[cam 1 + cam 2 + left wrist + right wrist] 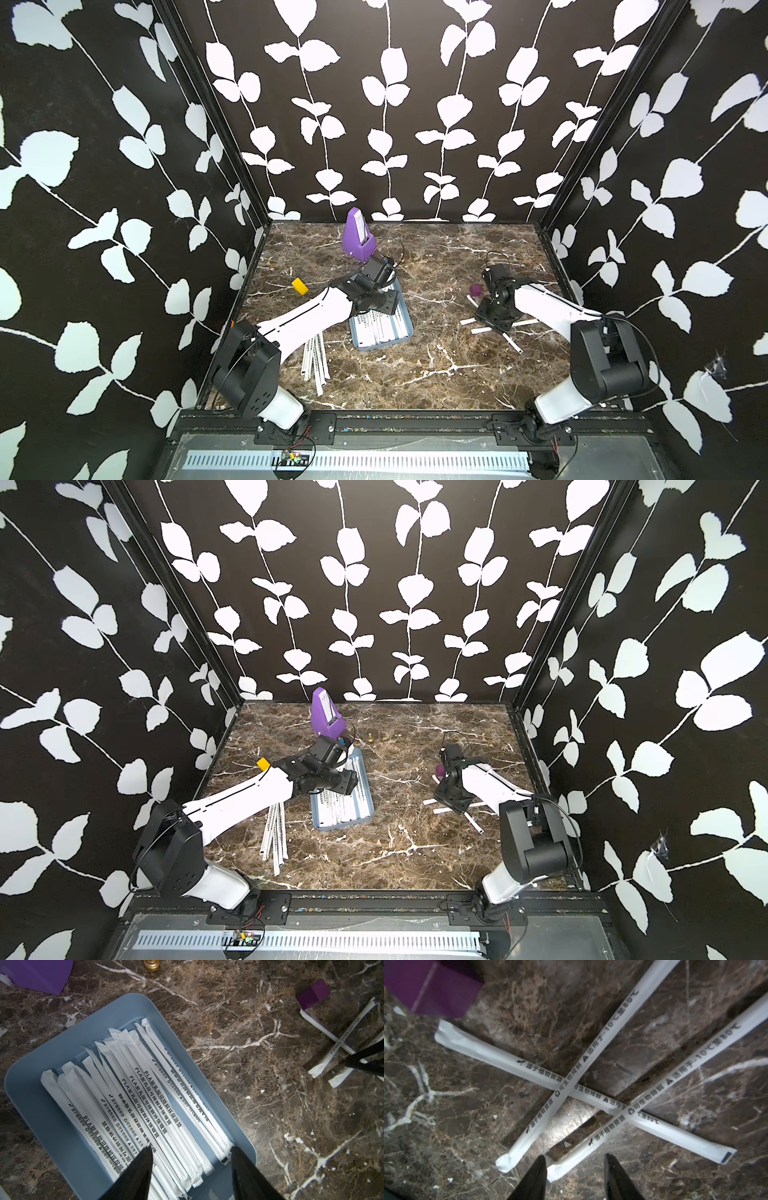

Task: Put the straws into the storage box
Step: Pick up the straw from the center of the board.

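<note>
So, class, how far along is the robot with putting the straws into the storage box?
Done: a batch of straws lies in the storage box. In hand: nothing; the left gripper is open over the box, the right gripper open above three crossed straws. Left: those three and a bundle on the table beside the box.

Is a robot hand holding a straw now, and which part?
Nothing is held: the left gripper is open over the box; the right gripper is open over loose straws.

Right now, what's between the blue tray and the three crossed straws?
Nothing: just bare marble tabletop between the blue tray and crossed straws, in the left wrist view.
</note>
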